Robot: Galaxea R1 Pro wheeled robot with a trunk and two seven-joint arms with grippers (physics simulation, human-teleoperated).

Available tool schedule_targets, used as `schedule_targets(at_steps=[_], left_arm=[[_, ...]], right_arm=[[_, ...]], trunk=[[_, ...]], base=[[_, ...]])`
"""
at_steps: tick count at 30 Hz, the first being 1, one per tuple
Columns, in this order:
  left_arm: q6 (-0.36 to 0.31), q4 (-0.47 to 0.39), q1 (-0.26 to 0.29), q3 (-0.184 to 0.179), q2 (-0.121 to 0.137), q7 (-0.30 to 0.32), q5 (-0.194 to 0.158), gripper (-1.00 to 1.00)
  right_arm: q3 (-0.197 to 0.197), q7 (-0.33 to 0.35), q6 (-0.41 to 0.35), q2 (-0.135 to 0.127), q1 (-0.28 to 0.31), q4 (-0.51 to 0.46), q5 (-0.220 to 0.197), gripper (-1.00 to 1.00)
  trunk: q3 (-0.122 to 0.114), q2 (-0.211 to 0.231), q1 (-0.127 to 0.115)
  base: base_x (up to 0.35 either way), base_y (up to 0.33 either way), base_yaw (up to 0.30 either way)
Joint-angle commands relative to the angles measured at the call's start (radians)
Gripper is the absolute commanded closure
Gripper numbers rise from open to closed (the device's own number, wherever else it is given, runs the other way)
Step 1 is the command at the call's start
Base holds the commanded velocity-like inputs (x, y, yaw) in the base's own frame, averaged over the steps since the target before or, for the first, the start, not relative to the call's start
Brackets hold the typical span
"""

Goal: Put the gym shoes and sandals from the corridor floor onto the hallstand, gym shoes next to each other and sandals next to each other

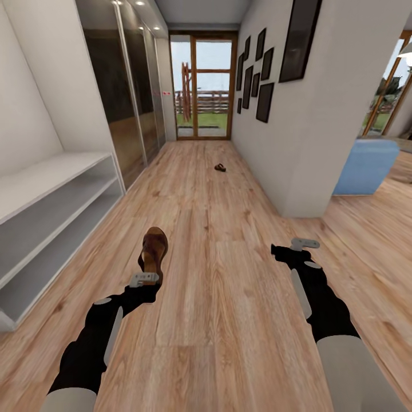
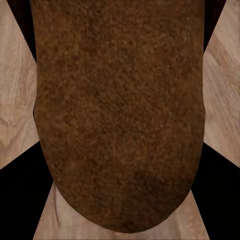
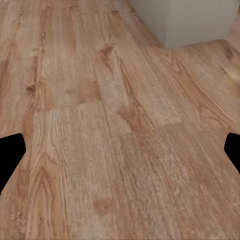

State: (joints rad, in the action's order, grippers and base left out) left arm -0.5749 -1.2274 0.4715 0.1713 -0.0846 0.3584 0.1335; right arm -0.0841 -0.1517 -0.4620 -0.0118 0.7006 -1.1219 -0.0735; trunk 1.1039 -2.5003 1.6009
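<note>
A: Head view first. Left pincer (image 1: 144,280)?

B: Low at 7 o'clock, clamped on the heel end of a brown leather open sandal with a tan footbed (image 1: 153,252). Toe pointing away toward 12 o'clock, over the light brown wood-grain plank floor (image 1: 229,297). Cannot tell whether clear of the planks or resting on them.

A: Same in the left wrist view?

B: Yes. Rough brown sandal (image 2: 120,115) surface close up, with dark fingers (image 2: 17,200) tight against both of its sides and floor (image 2: 12,100) planks behind.

A: Right pincer (image 1: 303,244)?

B: At 4 o'clock, apart and holding nothing. In the right wrist view, black fingertips (image 3: 10,155) at the two far edges, with bare floor (image 3: 120,130) between.

A: Rack?

B: Pale grey hallstand with two shelf openings (image 1: 51,194), along the wall at 9 o'clock, just beside the left arm's side of the corridor. Nothing visible on its top or shelves.

A: Anything else on the planks?

B: Small dark brown shoe-like thing (image 1: 220,167) far down the corridor at 12 o'clock, well apart from both pincers; too small to name with certainty. Beyond it, a wood-framed glass door (image 1: 203,86). Blue upholstered seat (image 1: 366,166) at 2 o'clock, past the white wall corner.
</note>
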Motion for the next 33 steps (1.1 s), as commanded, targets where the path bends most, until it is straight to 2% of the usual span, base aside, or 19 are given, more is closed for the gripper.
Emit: schedule_targets(at_steps=[1,10,16,33], left_arm=[[-0.003,-0.001,0.001,0.004,-0.001,0.010,0.009,1.00],[-0.003,-0.001,0.000,0.004,-0.001,0.010,0.005,1.00],[-0.003,-0.001,0.001,0.004,-0.001,0.010,-0.011,1.00],[-0.003,0.005,0.000,0.003,-0.001,0.010,-0.012,1.00]], right_arm=[[0.001,-0.006,-0.004,0.000,0.000,-0.001,-0.008,-1.00],[0.001,-0.008,-0.004,0.000,0.000,-0.001,-0.008,-1.00],[0.001,-0.008,-0.004,0.000,0.000,-0.001,-0.008,-1.00],[0.001,-0.008,-0.004,0.000,0.000,-0.001,-0.008,-1.00]], trunk=[[0.001,0.000,0.000],[0.001,0.000,0.000],[0.001,0.000,0.000],[0.001,0.000,0.000]], base=[[0.347,0.000,0.008],[0.347,0.000,0.115],[0.347,0.000,0.011],[0.347,-0.006,0.000]])
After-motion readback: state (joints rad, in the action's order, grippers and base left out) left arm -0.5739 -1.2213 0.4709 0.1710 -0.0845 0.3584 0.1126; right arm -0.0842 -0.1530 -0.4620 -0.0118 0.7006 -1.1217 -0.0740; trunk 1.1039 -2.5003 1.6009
